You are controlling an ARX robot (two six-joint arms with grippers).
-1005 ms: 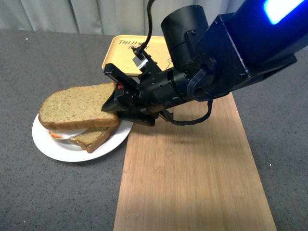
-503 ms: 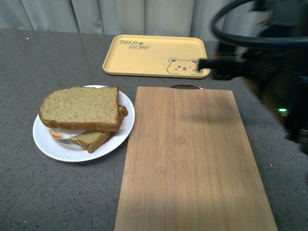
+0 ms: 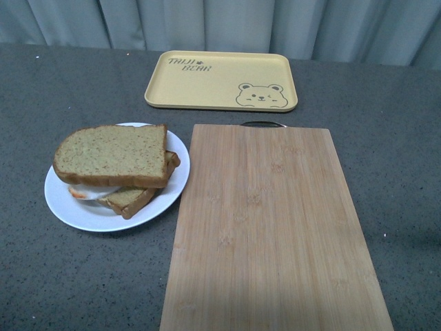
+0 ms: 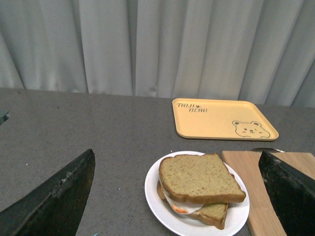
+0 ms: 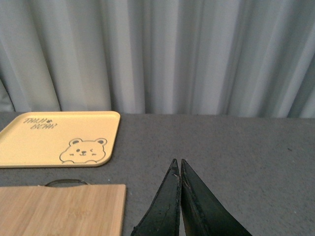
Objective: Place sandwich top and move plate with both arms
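The sandwich top [image 3: 114,154], a speckled tan slice, lies on the egg and the lower slice on the white plate [image 3: 69,210], left of the board. It also shows in the left wrist view [image 4: 197,177], with the plate [image 4: 157,206] under it. My left gripper [image 4: 179,196] is open, its fingers [image 4: 54,196] spread wide, held back from and above the plate. My right gripper [image 5: 177,164] is shut and empty above the grey table, right of the board. Neither arm shows in the front view.
A bamboo cutting board [image 3: 269,227] lies right of the plate. A yellow bear tray [image 3: 220,79] lies at the back, also in the right wrist view [image 5: 54,140]. Grey curtains hang behind the grey table [image 3: 41,276].
The right arm has let go of the top slice and pulled back to the right, out of the front view. The slice stays on the sandwich.
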